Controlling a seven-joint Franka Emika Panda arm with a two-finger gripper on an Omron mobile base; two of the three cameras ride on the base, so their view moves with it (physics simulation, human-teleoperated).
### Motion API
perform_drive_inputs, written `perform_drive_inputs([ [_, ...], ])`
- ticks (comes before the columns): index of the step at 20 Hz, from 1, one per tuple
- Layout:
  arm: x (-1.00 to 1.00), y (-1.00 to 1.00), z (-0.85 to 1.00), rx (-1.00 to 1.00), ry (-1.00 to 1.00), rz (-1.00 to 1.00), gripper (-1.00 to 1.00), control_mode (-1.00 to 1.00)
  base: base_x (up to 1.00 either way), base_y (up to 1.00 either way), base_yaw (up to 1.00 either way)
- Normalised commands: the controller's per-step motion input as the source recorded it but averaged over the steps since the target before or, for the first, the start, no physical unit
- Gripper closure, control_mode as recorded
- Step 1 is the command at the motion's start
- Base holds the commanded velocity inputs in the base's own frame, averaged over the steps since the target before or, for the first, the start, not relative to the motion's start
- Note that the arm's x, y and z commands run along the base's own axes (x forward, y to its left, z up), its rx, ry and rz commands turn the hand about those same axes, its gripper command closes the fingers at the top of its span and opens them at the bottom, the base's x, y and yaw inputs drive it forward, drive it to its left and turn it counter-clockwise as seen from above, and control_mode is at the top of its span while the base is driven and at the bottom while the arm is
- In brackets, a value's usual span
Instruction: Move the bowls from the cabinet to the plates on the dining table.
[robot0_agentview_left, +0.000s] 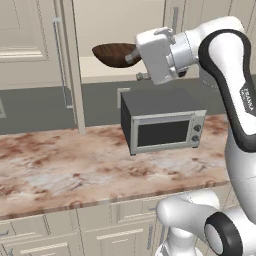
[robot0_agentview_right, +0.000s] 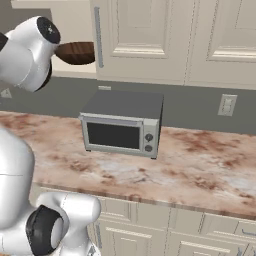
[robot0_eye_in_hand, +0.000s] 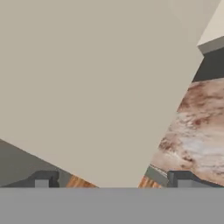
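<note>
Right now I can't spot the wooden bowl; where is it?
The wooden bowl sits on the open cabinet's shelf, above and left of the microwave, right beside the open gripper.

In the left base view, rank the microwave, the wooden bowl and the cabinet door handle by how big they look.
1. Microwave, clearly largest.
2. and 3. unsure: the door handle is longer but thin; the wooden bowl is broader, partly hidden behind the robot's hand.
</note>
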Motion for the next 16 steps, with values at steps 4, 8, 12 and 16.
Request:
perform_drive_inputs([
  [4, -0.11, -0.60, 0.00, -0.01, -0.16, -0.19, -1.00, -1.00, 0.00, 0.00, 0.00],
  [8, -0.10, -0.72, 0.00, -0.01, -0.15, -0.21, -1.00, -1.00, 0.00, 0.00, 0.00],
  [12, -0.27, -0.71, -0.01, -0.06, -0.09, -0.17, -1.00, -1.00, 0.00, 0.00, 0.00],
  [16, -0.54, -0.60, 0.00, -0.08, -0.06, -0.17, -1.00, -1.00, 0.00, 0.00, 0.00],
])
